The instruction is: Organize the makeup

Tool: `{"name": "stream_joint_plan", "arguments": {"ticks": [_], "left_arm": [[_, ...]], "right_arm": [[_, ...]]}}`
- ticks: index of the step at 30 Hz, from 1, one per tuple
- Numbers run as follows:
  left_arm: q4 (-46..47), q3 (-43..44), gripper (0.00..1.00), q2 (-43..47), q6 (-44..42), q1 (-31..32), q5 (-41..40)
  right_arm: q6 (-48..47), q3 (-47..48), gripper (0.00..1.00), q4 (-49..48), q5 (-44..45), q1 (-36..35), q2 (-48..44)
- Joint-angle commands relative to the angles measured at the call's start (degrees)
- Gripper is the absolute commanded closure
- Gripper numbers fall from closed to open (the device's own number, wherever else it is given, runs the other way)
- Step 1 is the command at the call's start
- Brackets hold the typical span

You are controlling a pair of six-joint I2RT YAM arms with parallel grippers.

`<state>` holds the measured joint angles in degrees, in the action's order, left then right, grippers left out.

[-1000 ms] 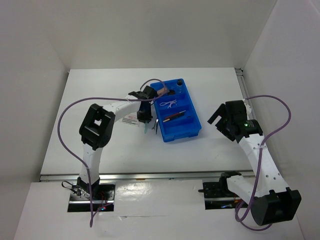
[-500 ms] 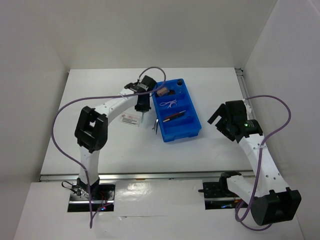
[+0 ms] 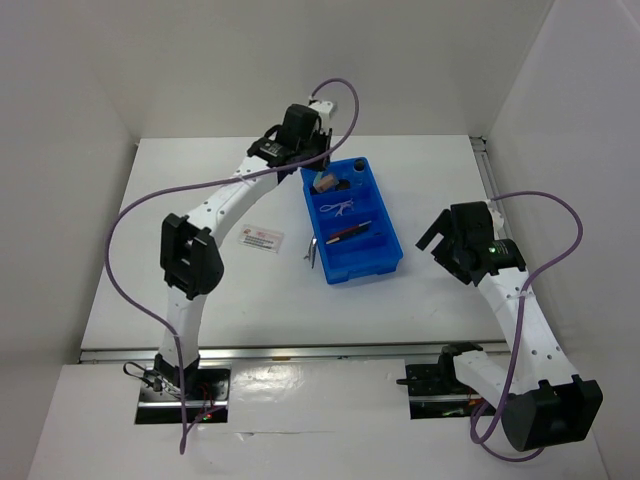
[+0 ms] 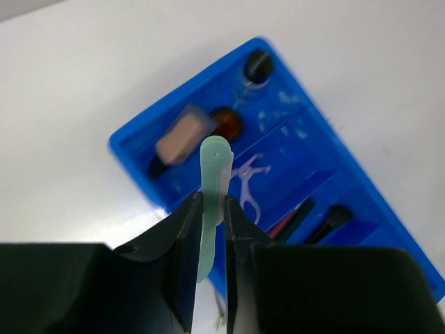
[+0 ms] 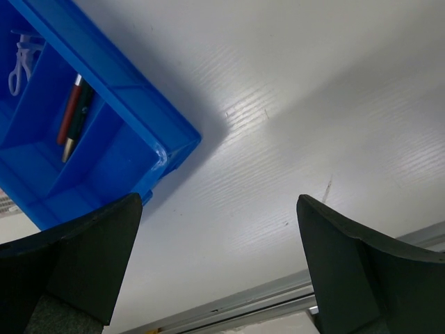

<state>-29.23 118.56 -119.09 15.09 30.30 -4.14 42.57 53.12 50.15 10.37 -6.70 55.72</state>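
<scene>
white arms (image 3: 228, 198), black joints (image 3: 188, 262), purple cables (image 3: 540, 193), perhaps screws (image 3: 530, 325)

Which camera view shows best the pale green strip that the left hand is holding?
The left wrist view: the pale green strip stands clamped in the left hand, over the blue tray. In the top external view only its end shows below the left hand; the right wrist view does not show it.
</scene>
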Motion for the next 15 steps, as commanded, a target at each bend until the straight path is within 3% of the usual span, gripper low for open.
{"name": "stream_joint_plan", "arguments": {"ticks": [1, 7, 15], "left_arm": [[7.0, 3.8, 0.90, -4.8, -6.6, 0.6, 9.6], [9.5, 8.0, 0.87, -12.3, -9.0, 0.6, 18.3], [10.6, 6.7, 0.81, -14.9, -10.1, 1.7, 19.4]], "right_arm": [[0.1, 2.3, 0.00, 1.4, 1.7, 0.4, -1.1], [0.1, 2.3, 0.00, 2.4, 1.7, 0.4, -1.1], [0.1, 1.7, 0.00, 2.4, 2.2, 0.4, -0.5]]}}
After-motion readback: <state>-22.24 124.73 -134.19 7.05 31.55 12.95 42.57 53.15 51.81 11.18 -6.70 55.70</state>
